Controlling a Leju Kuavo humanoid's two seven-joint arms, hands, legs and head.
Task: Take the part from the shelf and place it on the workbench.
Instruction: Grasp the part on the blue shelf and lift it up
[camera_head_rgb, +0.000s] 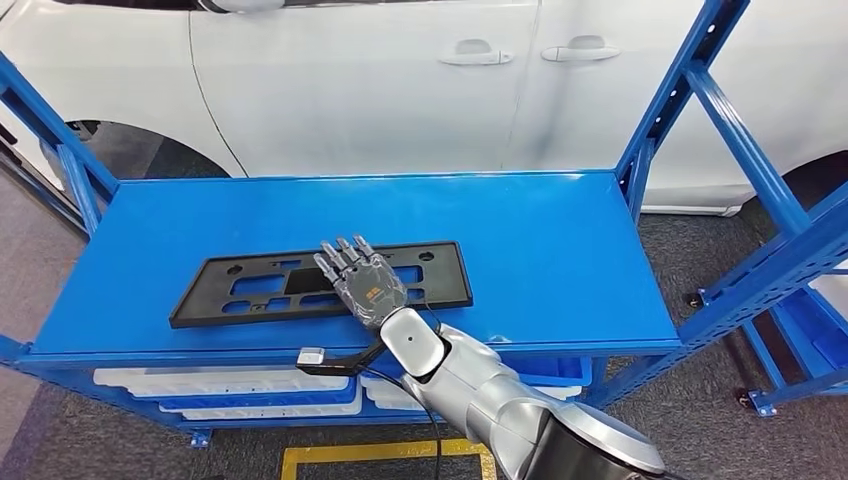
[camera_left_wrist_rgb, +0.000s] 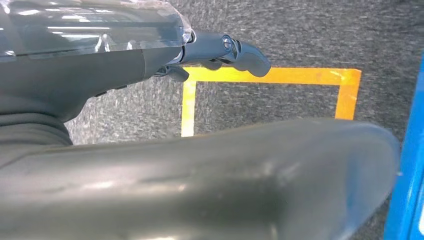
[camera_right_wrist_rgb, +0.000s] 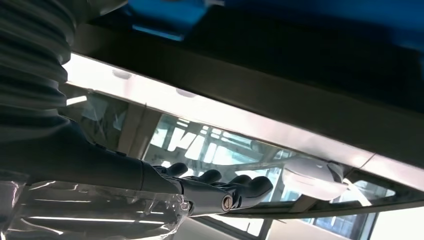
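The part, a flat black rectangular frame (camera_head_rgb: 250, 290) with several cut-outs, lies on the blue shelf top (camera_head_rgb: 560, 250) toward its front left. My right hand (camera_head_rgb: 362, 280) reaches in from below and lies flat over the frame's middle right, fingers straight and together, pointing toward the back. In the right wrist view the fingers (camera_right_wrist_rgb: 215, 187) stretch out straight beside the dark band of the frame (camera_right_wrist_rgb: 280, 85), holding nothing. My left hand (camera_left_wrist_rgb: 220, 50) hangs over the grey floor with nothing in it.
A white car (camera_head_rgb: 380, 80) stands close behind the shelf. Blue uprights and a slanted brace (camera_head_rgb: 690, 90) rise at the right, another upright (camera_head_rgb: 75, 180) at the left. White and blue trays (camera_head_rgb: 230, 385) sit on the level below. Yellow tape (camera_head_rgb: 380, 455) marks the floor.
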